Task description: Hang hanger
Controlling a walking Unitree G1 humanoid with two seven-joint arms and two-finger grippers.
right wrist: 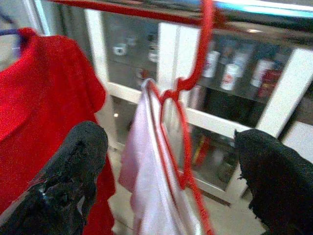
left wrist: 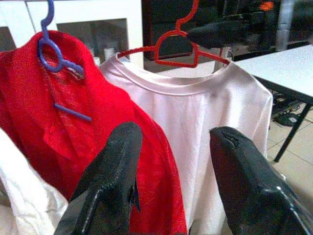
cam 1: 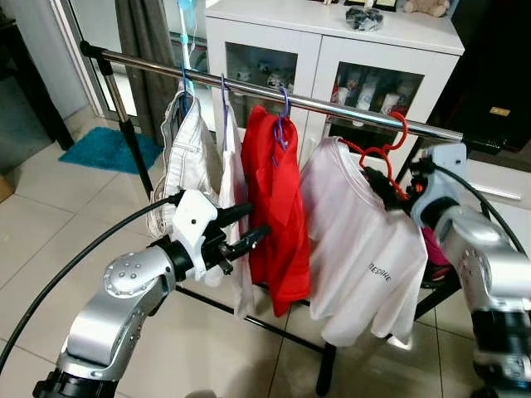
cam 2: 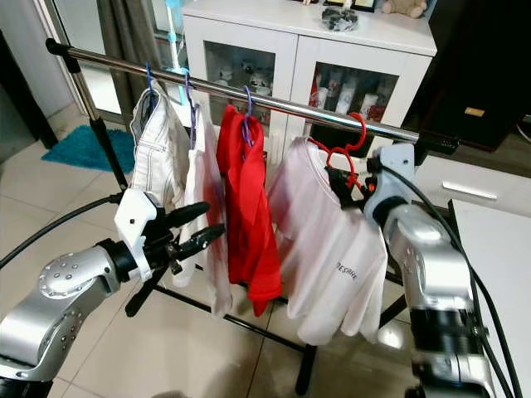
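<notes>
Left tool [cam 1: 242, 228] is sitting nearest the head camera, fingers spread and gripping nothing, pointing at the red shirt [cam 1: 278, 207]; clothes rail [cam 1: 274, 95] is spanning the scene, carrying white garments [cam 1: 189, 162], the red shirt on a blue hanger [cam 1: 282, 124], and the white T-shirt [cam 1: 365, 249]; white cabinet [cam 1: 332, 50] is standing behind; red hanger [cam 1: 383, 149], the task's thing, is carrying the T-shirt with its hook looking already over the rail; right tool [right wrist: 171, 181] is sitting at the hanger's shoulder with fingers wide on either side of it in the right wrist view, released, not clenching. Judgement: hook seems seated, so back the right tool straight off without snagging the red wire or dragging the shirt sideways; keep the left tool clear of the red shirt. Hook-to-rail contact is hard to confirm, blurred in the wrist view; rail's far ends are in view.
</notes>
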